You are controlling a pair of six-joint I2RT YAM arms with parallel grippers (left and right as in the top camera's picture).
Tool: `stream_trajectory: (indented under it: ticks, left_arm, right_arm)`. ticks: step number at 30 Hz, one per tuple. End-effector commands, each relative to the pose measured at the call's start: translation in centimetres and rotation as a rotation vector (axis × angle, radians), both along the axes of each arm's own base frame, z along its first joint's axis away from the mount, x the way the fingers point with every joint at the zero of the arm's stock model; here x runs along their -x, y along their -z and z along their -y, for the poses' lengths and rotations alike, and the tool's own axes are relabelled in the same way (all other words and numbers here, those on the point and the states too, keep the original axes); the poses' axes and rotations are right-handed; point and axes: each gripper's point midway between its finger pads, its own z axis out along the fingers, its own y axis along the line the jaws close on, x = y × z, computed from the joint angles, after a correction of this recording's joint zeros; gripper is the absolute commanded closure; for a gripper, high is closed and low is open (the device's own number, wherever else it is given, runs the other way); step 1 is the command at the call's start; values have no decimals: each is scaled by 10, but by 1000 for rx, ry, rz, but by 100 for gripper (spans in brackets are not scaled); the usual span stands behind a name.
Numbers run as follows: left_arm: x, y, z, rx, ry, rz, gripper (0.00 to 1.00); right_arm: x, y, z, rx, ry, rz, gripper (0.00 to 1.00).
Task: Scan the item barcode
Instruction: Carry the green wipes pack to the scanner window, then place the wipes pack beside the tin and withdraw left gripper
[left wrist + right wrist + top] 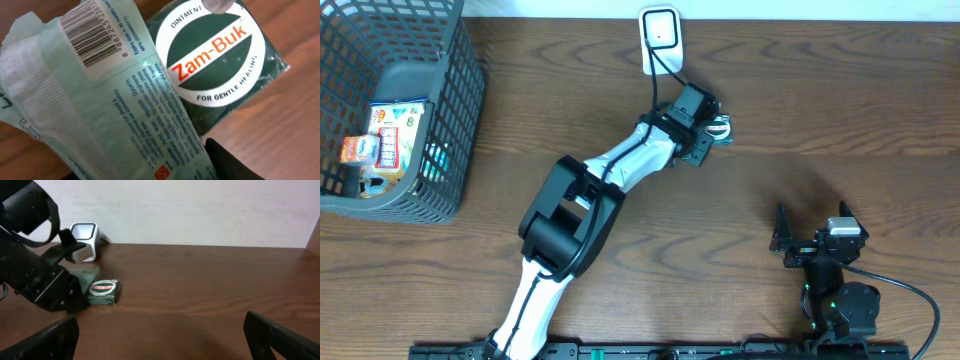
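The left gripper (706,121), just right of centre in the upper half of the overhead view, is opening at a pale green plastic packet (125,100). In the left wrist view the packet's black barcode (92,37) shows at the upper left. Just beside the packet a dark green Zam-Buk ointment box (215,60) lies on the brown wooden table (820,120). The white barcode scanner (661,38) stands at top centre. The right gripper (160,320), lower right, is spread wide and holds nothing. A grey wire basket (430,130) sits upper left.
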Motion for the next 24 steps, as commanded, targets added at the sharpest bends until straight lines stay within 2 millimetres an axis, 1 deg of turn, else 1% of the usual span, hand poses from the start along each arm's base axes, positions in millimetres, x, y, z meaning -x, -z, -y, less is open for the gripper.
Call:
stream_trajectory:
  ticks: [1,2,3,4,9,11,15,16,19,22,24]
  left_arm:
    - [-4,-38,13,71,11,36,49]
    - [-5,-43,12,76,9,43,38]
    - [-5,-48,12,80,8,49,32]
    - [-5,-54,12,86,8,56,31]
    - [-8,-85,11,116,6,100,31]
    - [-11,-98,8,123,-5,126,30]
    - [-24,-117,-9,99,-62,188,31]
    - [-26,-121,-13,96,-73,198,30]
    - [-31,-122,-22,94,-95,197,30]
    - [-40,-122,-41,60,-142,209,31]
    - [-47,-130,-54,45,-177,230,31]
  right_arm:
    - [0,1,1,-11,6,-1,1]
    - [0,1,1,-11,6,-1,1]
    - [0,1,1,-10,6,-1,1]
    - [0,1,1,-11,6,-1,1]
    - [0,1,1,-11,6,-1,1]
    - [0,1,1,-11,6,-1,1]
    - [0,1,1,-11,6,-1,1]
    - [0,1,1,-11,6,-1,1]
    - [0,1,1,-10,6,-1,1]
    - [0,1,1,-11,6,-1,1]
    - [0,1,1,-10,6,-1,1]
